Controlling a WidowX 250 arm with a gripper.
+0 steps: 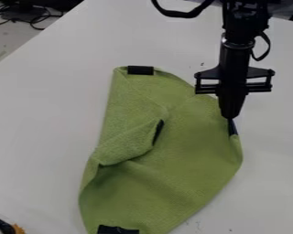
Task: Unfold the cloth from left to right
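At the right edge of the soft green cloth (186, 169) on the white table (39, 137), the black two-finger gripper (231, 118) looks closed on a small black tab (233, 128), the turned-over flap (129, 142) lying to its left, so the opening pull should run rightward.

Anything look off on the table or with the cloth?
No spill or damage visible. Green cloth is rumpled, with a flap folded over on the image-left side, black patch at its edge; plausible for an unfolding job. Only minor oddity: small dark specks on the white table.
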